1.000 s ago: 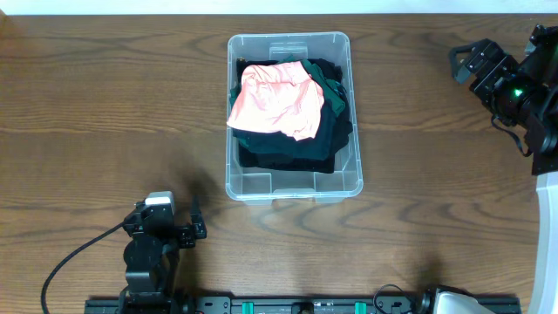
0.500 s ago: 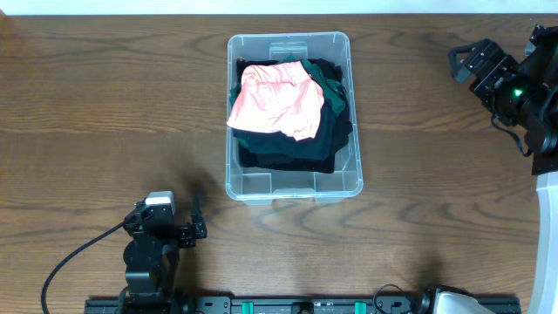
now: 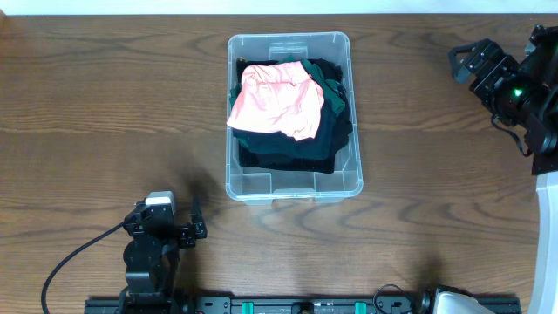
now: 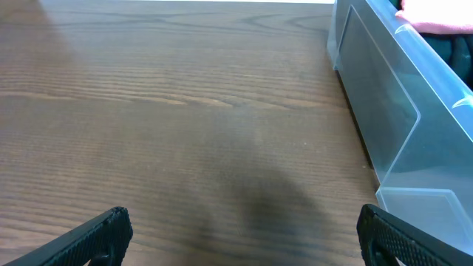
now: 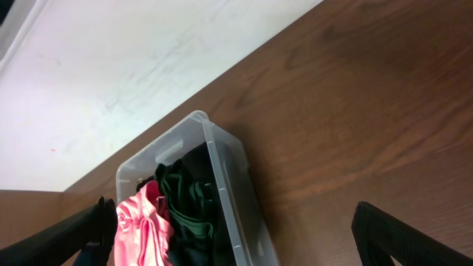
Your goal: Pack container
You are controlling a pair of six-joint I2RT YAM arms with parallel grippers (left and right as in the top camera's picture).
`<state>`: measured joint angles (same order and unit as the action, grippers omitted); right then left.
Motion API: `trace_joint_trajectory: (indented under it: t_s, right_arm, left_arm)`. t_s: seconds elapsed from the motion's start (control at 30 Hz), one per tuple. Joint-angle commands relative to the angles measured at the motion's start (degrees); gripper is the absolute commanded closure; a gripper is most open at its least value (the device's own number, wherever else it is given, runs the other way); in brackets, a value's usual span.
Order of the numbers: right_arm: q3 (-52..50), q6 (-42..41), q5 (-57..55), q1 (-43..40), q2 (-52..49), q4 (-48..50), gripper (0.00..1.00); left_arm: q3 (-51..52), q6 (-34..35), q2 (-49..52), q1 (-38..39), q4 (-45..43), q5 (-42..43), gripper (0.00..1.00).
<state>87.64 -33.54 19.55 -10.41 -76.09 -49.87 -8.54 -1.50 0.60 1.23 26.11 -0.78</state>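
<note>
Clear rectangular plastic container (image 3: 294, 185) at centre of brown wooden table (image 3: 105, 105), well apart from both arms; left gripper (image 4: 244, 240) and right gripper (image 3: 468, 56) spread wide, holding nothing; risk: salmon-pink crumpled garment (image 3: 275, 98) heaped atop dark green-and-black clothes (image 3: 330, 139), likely to spill over rim if nudged; light bin may slide under a push; count: one container, one pink garment, two grippers; dark pieces not separable enough to count.

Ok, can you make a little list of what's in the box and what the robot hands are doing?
container: clear bin, middle of the table
on top: pink cloth
underneath: black and dark green clothes
left gripper: open, empty, over bare wood beside the bin
right gripper: open, empty, away from the bin
</note>
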Motion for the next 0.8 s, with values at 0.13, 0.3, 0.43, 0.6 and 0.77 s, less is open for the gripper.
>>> trace_joint_trajectory:
  t_s: [0.13,0.3,0.43,0.6,0.77]
  right_arm:
    - [0.2,-0.3,0.2,-0.2,0.7,0.1,0.01]
    - [0.2,-0.3,0.2,-0.2,0.7,0.1,0.01]
    - [0.1,3.8,-1.3,-0.2,0.7,-1.3,0.01]
    - [-1.6,15.3,-12.8,0.6,3.0,-6.7,0.01]
    - [-10.9,16.5,-26.3,3.0,9.5,-1.7,0.01]
  left_arm:
    - [1.1,0.3,-0.4,-0.2,-0.1,0.3,0.02]
    - [1.1,0.3,-0.4,-0.2,-0.1,0.3,0.02]
    - [1.1,0.3,-0.4,-0.2,-0.1,0.3,0.02]
    - [1.1,0.3,-0.4,-0.2,-0.1,0.3,0.02]
    - [1.1,0.3,-0.4,-0.2,-0.1,0.3,0.02]
